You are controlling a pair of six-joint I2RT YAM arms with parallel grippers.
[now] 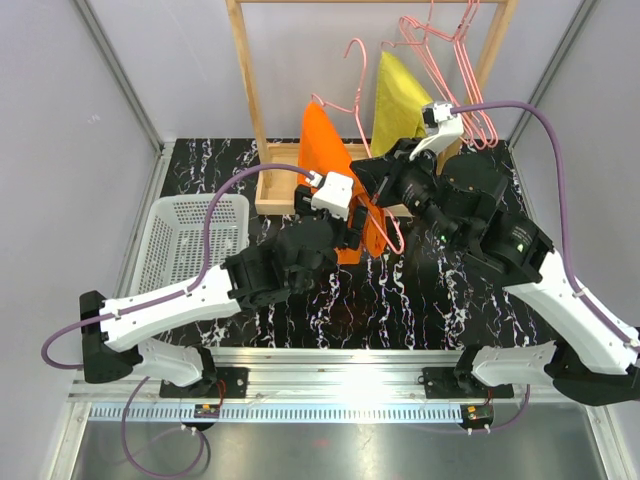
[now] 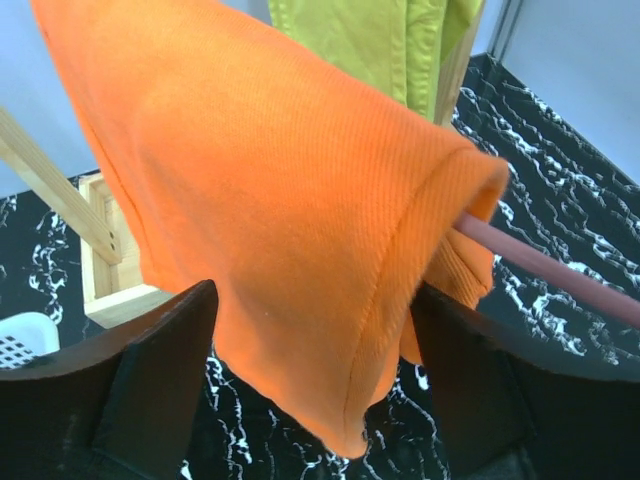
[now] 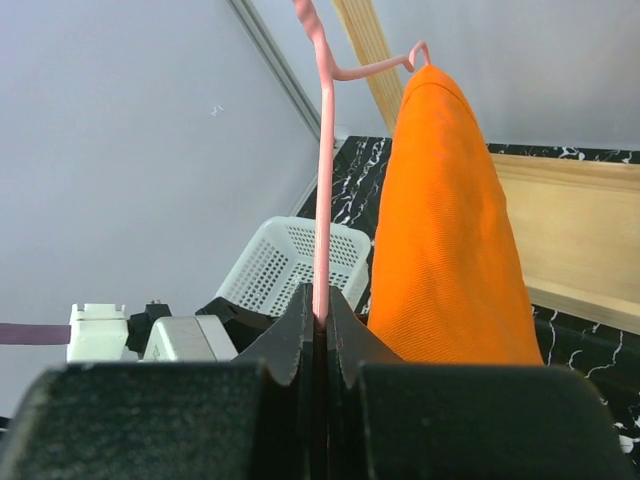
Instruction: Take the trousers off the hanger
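Trousers (image 2: 300, 230) hem inside L hand (image 2: 315, 335) gap

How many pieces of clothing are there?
2. The orange trousers hang on the pink hanger, mid-scene; the yellow-green trousers hang on the wooden rack behind. Others may be hidden.

Rack (image 1: 250, 90) and yellow-green trousers (image 1: 397, 100) block behind the hanger (image 3: 322, 200); basket (image 1: 185, 250) side open.
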